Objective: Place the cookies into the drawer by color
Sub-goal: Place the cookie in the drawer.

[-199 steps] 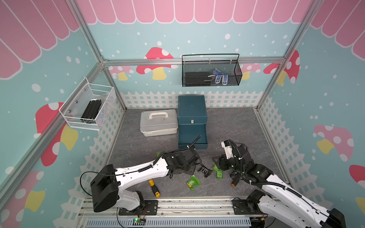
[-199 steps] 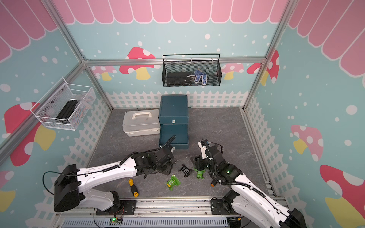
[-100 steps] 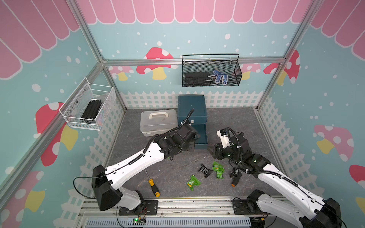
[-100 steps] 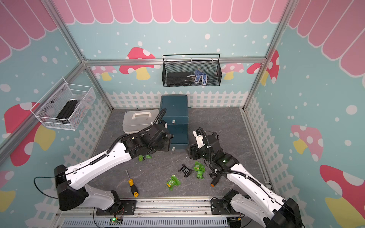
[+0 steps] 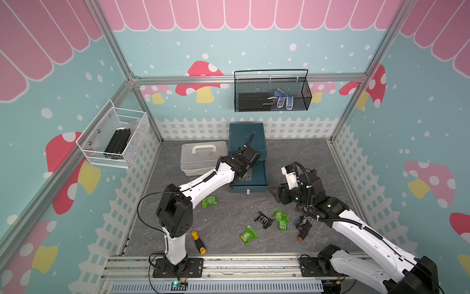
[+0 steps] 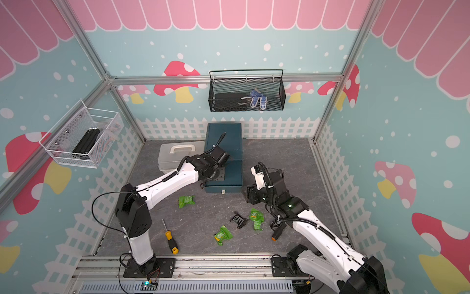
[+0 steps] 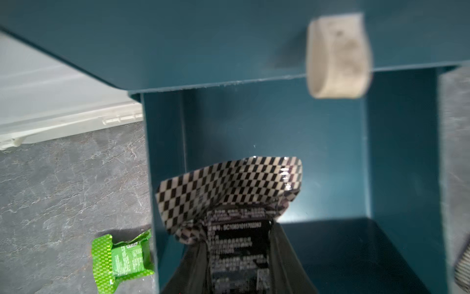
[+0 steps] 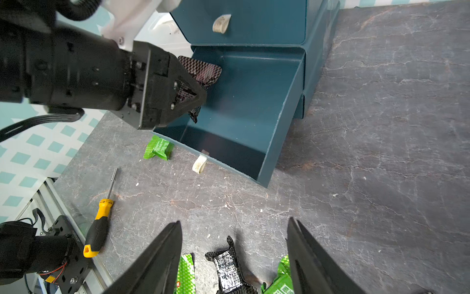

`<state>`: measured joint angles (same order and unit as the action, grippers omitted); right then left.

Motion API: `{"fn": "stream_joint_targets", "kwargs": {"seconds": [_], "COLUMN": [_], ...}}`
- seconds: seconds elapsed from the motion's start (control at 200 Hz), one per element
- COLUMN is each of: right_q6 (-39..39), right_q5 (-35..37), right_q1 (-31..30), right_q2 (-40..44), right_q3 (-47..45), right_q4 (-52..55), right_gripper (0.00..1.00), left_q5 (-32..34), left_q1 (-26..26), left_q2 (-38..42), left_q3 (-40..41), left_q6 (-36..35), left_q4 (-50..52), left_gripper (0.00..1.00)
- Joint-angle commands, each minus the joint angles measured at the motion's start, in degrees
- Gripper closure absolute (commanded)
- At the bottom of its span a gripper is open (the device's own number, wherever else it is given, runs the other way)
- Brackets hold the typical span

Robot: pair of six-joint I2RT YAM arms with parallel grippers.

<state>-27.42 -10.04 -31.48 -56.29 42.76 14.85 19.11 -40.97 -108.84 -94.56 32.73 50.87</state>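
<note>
One black cookie [image 7: 229, 193] hangs pinched in the left gripper [image 8: 201, 98], directly above the open drawer [image 8: 292, 101], close to its wall on the case [image 5: 203, 157] side. We judge that release alone drops it inside. Its long axis seems to run out along the fingers [image 8: 185, 84], though blur limits us. The right gripper [image 8: 234, 221] stands open and empty; a loose black cookie [image 8: 227, 267] and green cookies [image 8: 184, 275] lie near it.
</note>
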Motion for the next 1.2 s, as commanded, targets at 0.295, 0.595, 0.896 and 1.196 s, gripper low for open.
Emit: {"fn": "stream_joint_targets", "kwargs": {"seconds": [0.295, 0.595, 0.896, 1.196], "right_q6": [0.28, -1.54, -3.85, -0.71], "right_q5": [0.64, 1.43, -4.20, -2.93], "right_q1": [0.48, 0.49, 0.26, -5.11], "right_q2": [1.57, 1.76, -1.87, -9.87], "right_q3": [-2.57, -5.78, -12.85, -13.13], "right_q4": [-0.26, -1.14, -9.80, -10.46], "right_gripper": [0.32, 0.32, 0.33, 0.31], "left_q5": [1.07, 0.13, -0.31, -1.70], "left_q1": [0.92, 1.48, 1.43, 0.35], "left_q2": [-2.77, -3.04, 0.85, 9.30], "left_q3": [1.41, 3.07, 5.65, 6.96], "left_q6": [0.01, -0.90, -1.34, -2.47], "left_q4": [-1.04, -3.29, -5.96, -7.40], "left_gripper": [0.65, 0.53, 0.44, 0.39]}}
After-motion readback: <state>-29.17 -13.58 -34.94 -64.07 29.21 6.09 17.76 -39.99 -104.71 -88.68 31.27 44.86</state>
